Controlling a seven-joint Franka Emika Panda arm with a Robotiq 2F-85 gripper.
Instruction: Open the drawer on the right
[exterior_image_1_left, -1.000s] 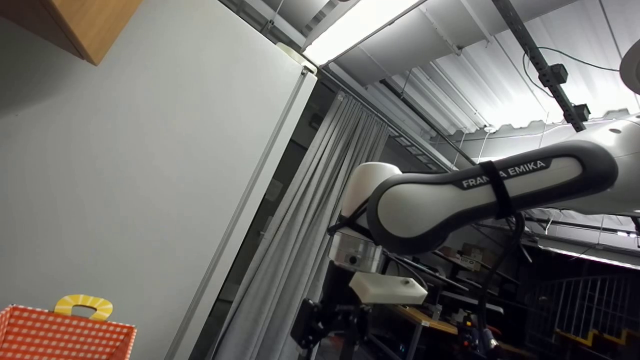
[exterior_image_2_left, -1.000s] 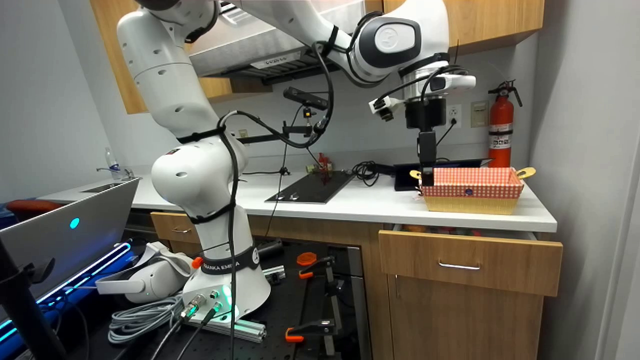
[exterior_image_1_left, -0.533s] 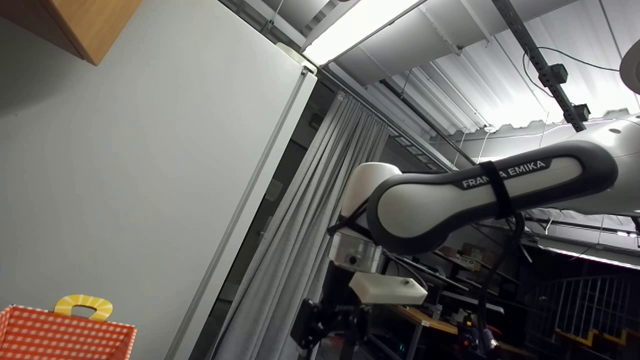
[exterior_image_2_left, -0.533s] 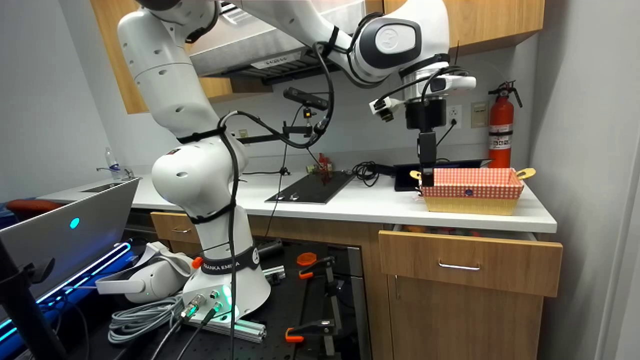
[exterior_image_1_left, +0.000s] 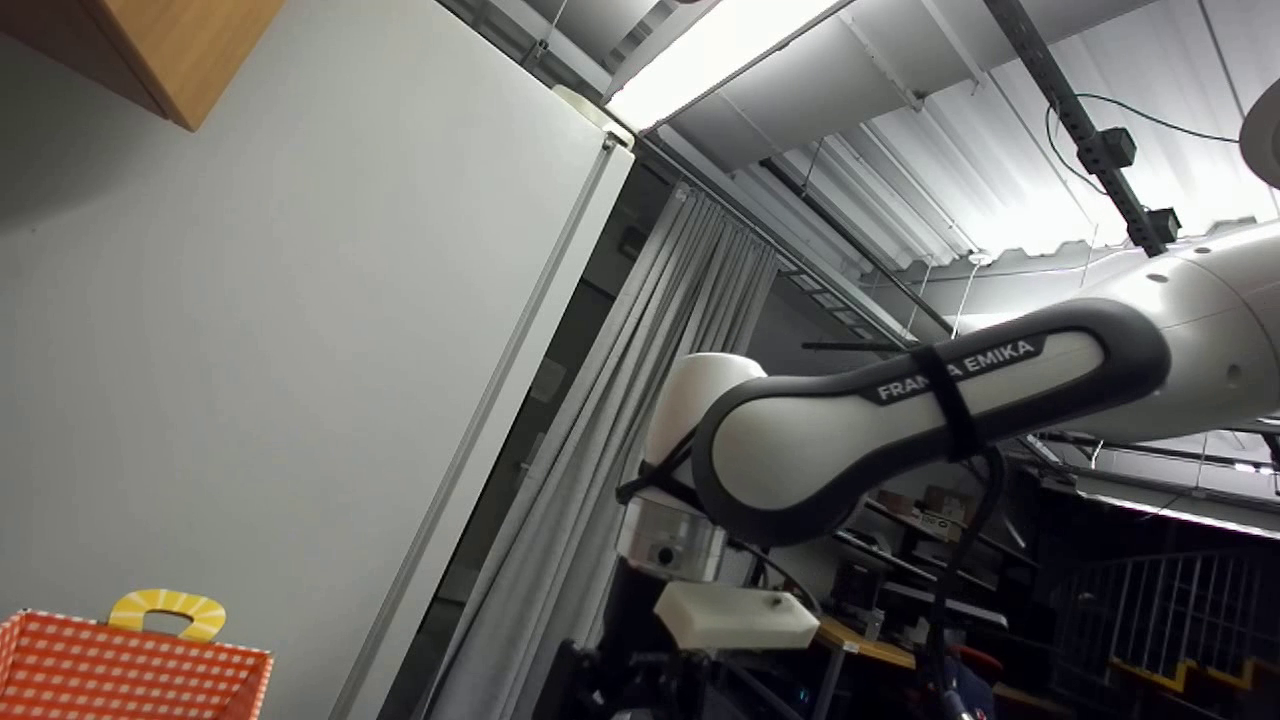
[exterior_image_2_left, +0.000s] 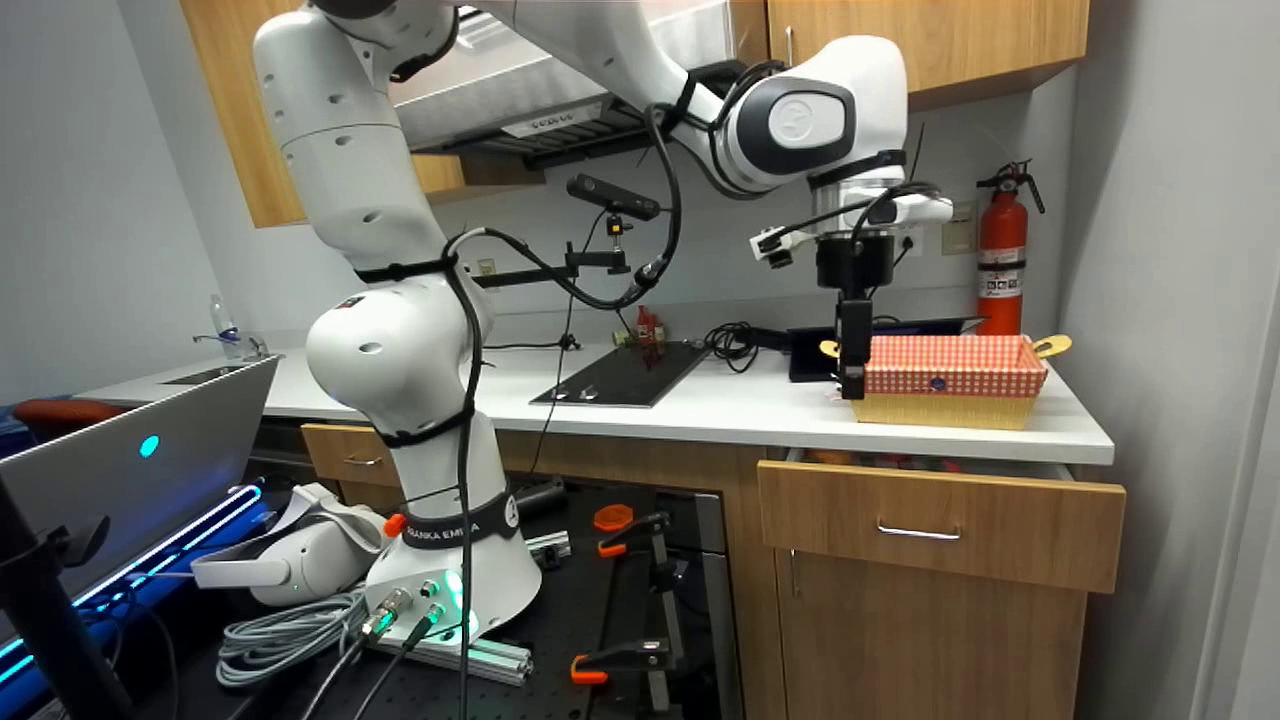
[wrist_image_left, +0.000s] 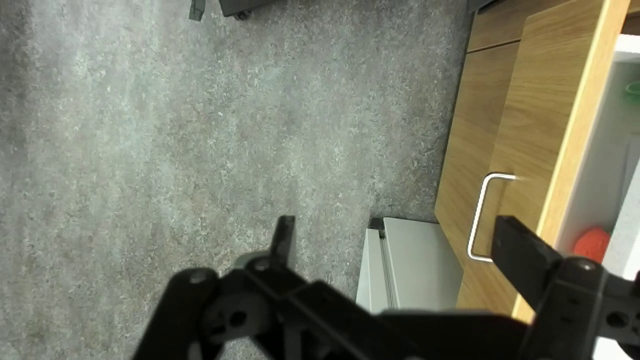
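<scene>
The right drawer (exterior_image_2_left: 1020, 525), with a wood front, stands partly pulled out under the counter in an exterior view. Its metal bar handle (exterior_image_2_left: 918, 533) faces outward. In the wrist view the drawer front (wrist_image_left: 555, 95) is at the right, seen from above, with its handle (wrist_image_left: 477, 215) standing off it. A red item (wrist_image_left: 592, 244) shows inside. My gripper (exterior_image_2_left: 853, 388) is above the drawer's left part in that exterior view. In the wrist view my gripper (wrist_image_left: 395, 222) is open and empty, its right finger overlapping the handle's lower end in the picture; contact cannot be told.
A basket with a red-checked liner (exterior_image_2_left: 950, 365) stands on the white counter (exterior_image_2_left: 720, 425), close to the gripper. It shows in an exterior view (exterior_image_1_left: 150, 670) too. A red fire extinguisher (exterior_image_2_left: 1002, 260) stands behind. A grey wall (exterior_image_2_left: 1160, 350) is at the right.
Over the last half second the arm has lowered, bringing the gripper a little further down below the basket's upper edge in the picture. The drawer and basket have not moved.
</scene>
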